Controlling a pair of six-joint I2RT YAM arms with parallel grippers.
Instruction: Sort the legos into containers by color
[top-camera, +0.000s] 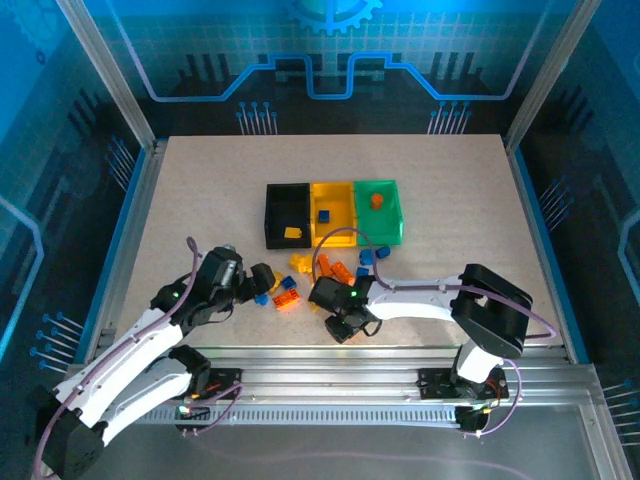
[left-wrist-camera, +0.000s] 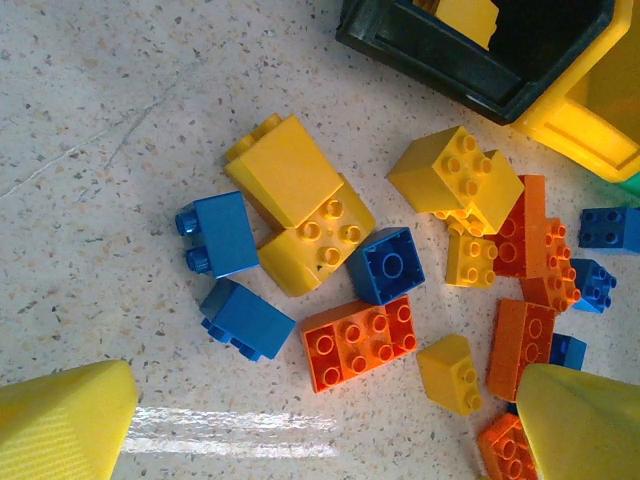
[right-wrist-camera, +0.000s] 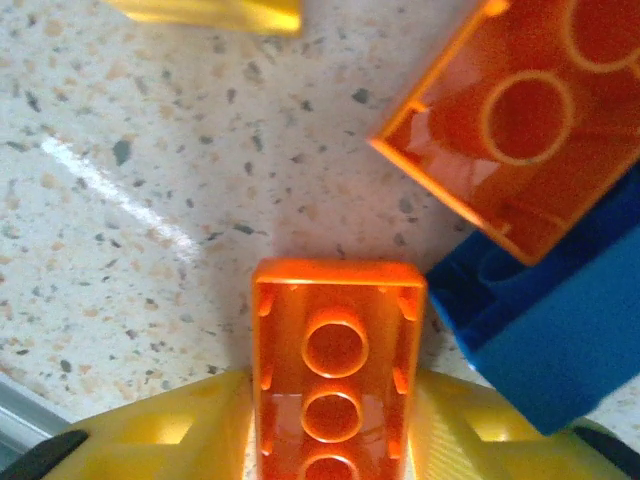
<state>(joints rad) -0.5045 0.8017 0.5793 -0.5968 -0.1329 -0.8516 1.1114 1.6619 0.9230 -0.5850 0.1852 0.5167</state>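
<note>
- Right pincer (right-wrist-camera: 338, 410) clamps orange brick (right-wrist-camera: 338, 345), long axis along the fingers.
- Green bin (top-camera: 380, 184), judged its destination, lies ahead, slightly right, nearer this arm.
- Left pincer (left-wrist-camera: 330, 430) gapes above loose legos (left-wrist-camera: 400, 270).

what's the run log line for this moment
right hand: shut on orange brick | left hand: open, over lego pile
</note>
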